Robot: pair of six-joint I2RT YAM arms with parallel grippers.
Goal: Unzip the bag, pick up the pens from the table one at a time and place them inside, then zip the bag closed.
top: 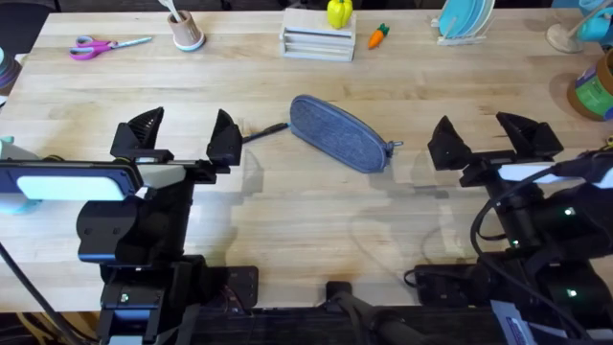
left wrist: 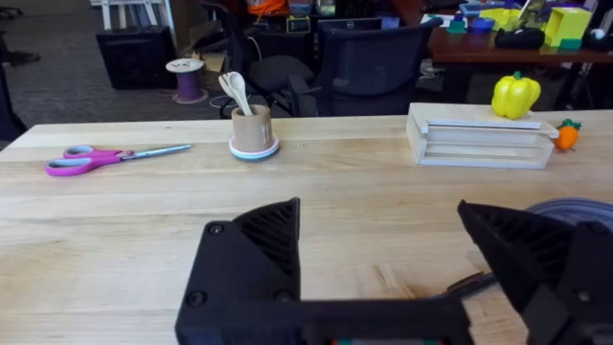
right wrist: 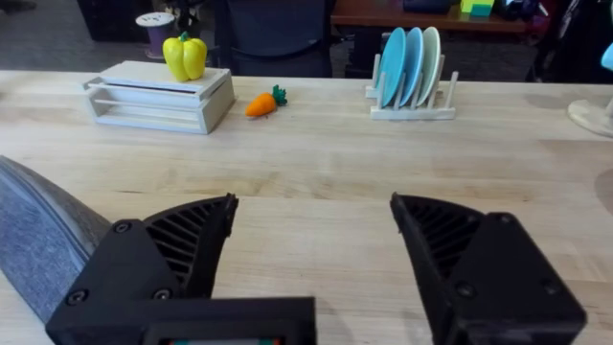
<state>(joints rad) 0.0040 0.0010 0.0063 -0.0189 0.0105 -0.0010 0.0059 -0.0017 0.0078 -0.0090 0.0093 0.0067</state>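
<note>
Overhead view: the pouch (top: 341, 133) lies slantwise at centre frame on the table (top: 287, 220), zipper pull at its lower right end. One pen (top: 265, 132) lies just off the pouch's upper left end, reaching toward my left gripper (top: 187, 137); I cannot tell whether pen and pouch touch.

My left gripper sits at left of centre, fingers spread wide, nothing between them. My right gripper (top: 494, 135) sits at right of centre, likewise wide open and empty, near the zipper-pull end of the pouch but apart from it.

Along the top edge of the frame, well away from the pouch: scissors (top: 107, 45) at upper left, a small cup (top: 186, 31) holding utensils, a wooden crate (top: 318, 41) with a yellow pepper (top: 338, 12) on it, a toy carrot (top: 379, 35), a rack of plates (top: 463, 19). None lies between grippers and pouch.

Left wrist view: the pouch shows as a sliver behind my finger; the pen is mostly covered. Right wrist view: one end of the pouch is cut off at the frame's left edge.
</note>
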